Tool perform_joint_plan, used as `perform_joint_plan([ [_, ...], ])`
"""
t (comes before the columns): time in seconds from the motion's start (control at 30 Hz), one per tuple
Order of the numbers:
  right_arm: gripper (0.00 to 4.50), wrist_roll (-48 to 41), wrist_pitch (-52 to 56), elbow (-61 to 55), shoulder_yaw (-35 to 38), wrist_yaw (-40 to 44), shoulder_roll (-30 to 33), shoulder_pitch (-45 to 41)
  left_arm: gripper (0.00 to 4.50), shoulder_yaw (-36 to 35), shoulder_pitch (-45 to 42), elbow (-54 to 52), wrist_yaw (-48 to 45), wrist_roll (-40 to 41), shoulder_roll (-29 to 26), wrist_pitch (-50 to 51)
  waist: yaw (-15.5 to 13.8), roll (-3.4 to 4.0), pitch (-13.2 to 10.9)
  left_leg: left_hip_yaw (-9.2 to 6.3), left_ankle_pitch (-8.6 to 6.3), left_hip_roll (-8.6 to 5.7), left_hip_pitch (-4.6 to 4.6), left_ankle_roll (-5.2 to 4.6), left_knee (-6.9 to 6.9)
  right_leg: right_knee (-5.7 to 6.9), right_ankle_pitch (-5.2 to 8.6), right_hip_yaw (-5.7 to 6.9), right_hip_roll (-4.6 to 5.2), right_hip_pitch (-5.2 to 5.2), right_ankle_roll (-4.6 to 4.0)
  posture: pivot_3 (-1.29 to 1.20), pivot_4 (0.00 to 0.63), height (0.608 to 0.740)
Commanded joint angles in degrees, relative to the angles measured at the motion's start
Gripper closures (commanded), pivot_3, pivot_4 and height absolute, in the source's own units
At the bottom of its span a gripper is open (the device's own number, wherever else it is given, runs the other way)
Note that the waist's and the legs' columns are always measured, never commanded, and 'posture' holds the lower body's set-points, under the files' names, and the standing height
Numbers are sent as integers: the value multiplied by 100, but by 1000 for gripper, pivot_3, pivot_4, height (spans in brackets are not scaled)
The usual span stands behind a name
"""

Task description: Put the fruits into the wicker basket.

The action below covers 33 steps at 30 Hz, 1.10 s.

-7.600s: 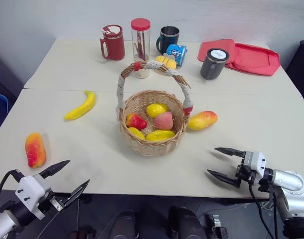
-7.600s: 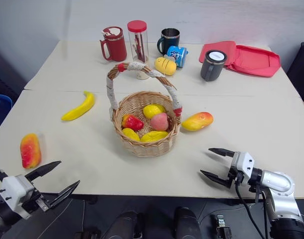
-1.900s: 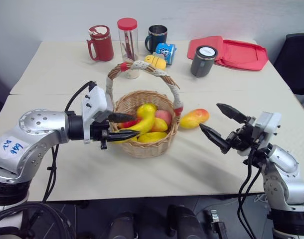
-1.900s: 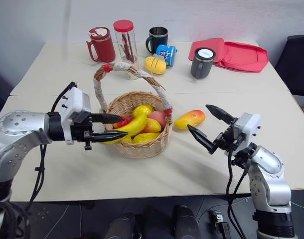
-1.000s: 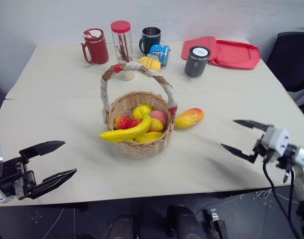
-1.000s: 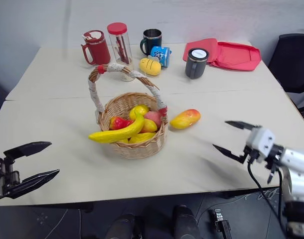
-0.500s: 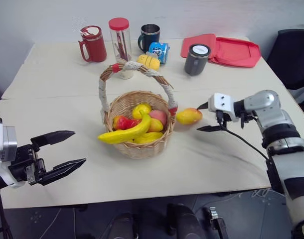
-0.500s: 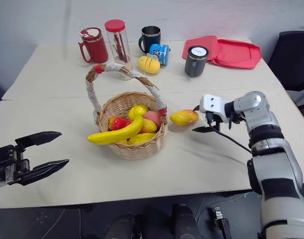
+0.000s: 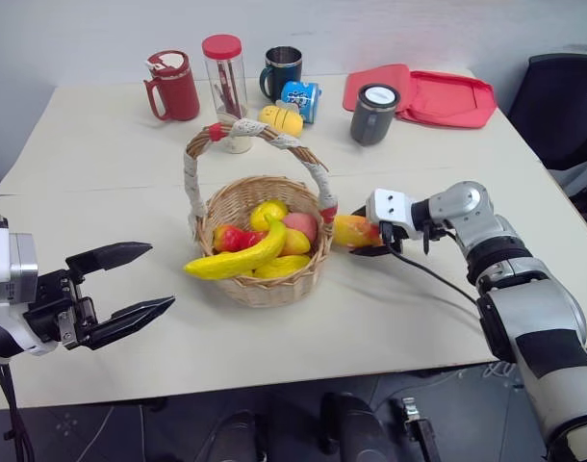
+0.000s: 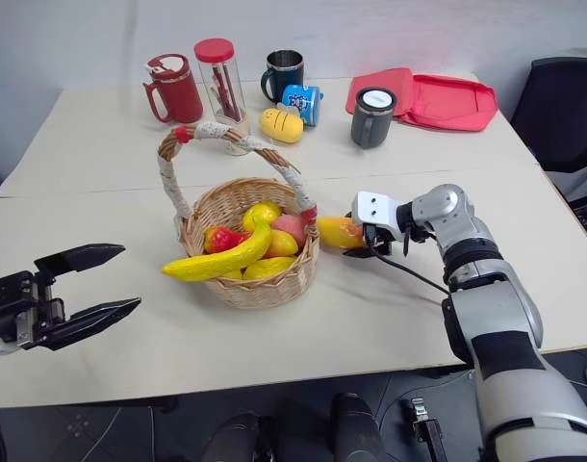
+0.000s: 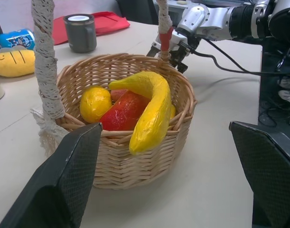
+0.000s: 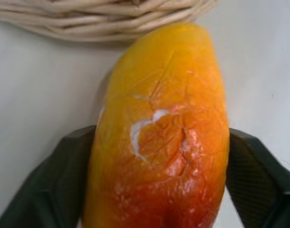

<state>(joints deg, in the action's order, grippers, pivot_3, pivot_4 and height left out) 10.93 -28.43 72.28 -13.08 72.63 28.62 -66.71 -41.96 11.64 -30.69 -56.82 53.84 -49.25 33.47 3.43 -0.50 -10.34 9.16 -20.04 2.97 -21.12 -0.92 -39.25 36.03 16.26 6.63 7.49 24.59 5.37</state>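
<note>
The mango [image 12: 157,137] lies on the table [image 9: 419,289] just beside the basket [image 9: 260,279]. The right wrist view shows the right gripper [image 9: 364,234] clasping its sides; head views hide contact. The left gripper [image 9: 130,284] gapes wide, empty.

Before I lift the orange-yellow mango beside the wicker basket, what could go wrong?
The oval orange-yellow mango fills the gap between the right gripper fingers; its smooth, rounded skin might slip as they squeeze. It lies close to the round woven wicker basket, so a low lift could bump the rim or the arched cord-wrapped handle. The curved yellow banana overhangs the rim and could be knocked out.
</note>
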Motion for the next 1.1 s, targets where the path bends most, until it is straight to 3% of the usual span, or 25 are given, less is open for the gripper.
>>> perform_joint_plan([
  [0.03,1421,-357,-4,-54,384,339,136,-95,0,86,-94,-81,12,140,-74,40,0,0,0,-2,0,0,-1,0,0,-2,0,-1,0,-1,0,0,150,740],
  [0.17,1421,-510,145,-243,551,726,505,104,0,373,-200,-26,12,24,10,-34,-22,0,0,-4,0,-1,-1,0,0,-1,0,-1,0,-3,0,0,150,740],
  [0.27,1421,-1243,650,-1140,935,1639,819,719,0,544,-94,40,-30,-51,197,-120,-26,0,0,-8,0,-2,-2,-1,0,-7,0,0,0,-6,0,0,150,740],
  [0.33,1421,-1742,1310,-2344,986,1937,1173,1396,0,634,-23,166,-139,-182,279,-219,-43,0,0,-13,-1,-1,-5,0,0,-9,0,2,-1,-8,1,0,150,740],
  [0.43,1421,-3219,3060,-5217,801,1987,2107,2755,0,681,-107,418,-286,-298,230,-342,-55,8,-5,-13,0,-4,-7,0,0,-5,0,9,0,-4,1,0,150,740],
  [0.47,1421,-3624,3694,-6088,945,1971,2136,3061,0,672,-151,483,-330,-319,204,-375,-82,10,-6,-17,1,0,-11,1,-2,-4,0,9,0,-3,2,0,150,740],
  [0.53,1421,-4626,4991,-7712,1080,1282,2057,3418,0,580,-127,511,-291,-236,196,-286,-82,19,-9,-18,2,-1,-2,3,-3,-6,0,8,1,-2,1,0,150,740],
  [0.6,1421,-4988,5958,-8717,920,436,1890,3453,0,471,30,494,-291,-256,243,-295,-21,17,-8,-21,-4,10,22,16,-4,-8,-9,7,-3,-1,-16,0,150,740],
  [0.67,1421,-4783,6452,-9042,693,-115,1746,3292,0,495,56,495,-242,-288,266,-290,-38,11,-4,-42,-11,12,52,30,-2,-6,-11,5,-7,-13,-31,0,150,740],
  [0.77,1421,-4969,7767,-9379,274,-1529,692,2356,0,366,281,466,-155,-304,357,-297,-30,4,-1,-40,-12,6,53,31,0,-5,-8,-1,-3,-8,-36,0,150,740],
  [0.93,1421,-4465,7897,-8962,-360,-1824,-19,1492,0,287,217,546,-95,-221,299,-236,-159,-5,6,-58,-6,-6,-20,31,-1,32,-5,-9,-20,62,-44,0,150,740],
  [1.1,1421,-3967,7708,-8436,-663,-2097,-521,1148,0,214,249,500,-10,-157,334,-202,-174,-21,15,-31,-10,-29,-30,2,-3,23,-15,4,-6,71,-26,0,150,740],
])
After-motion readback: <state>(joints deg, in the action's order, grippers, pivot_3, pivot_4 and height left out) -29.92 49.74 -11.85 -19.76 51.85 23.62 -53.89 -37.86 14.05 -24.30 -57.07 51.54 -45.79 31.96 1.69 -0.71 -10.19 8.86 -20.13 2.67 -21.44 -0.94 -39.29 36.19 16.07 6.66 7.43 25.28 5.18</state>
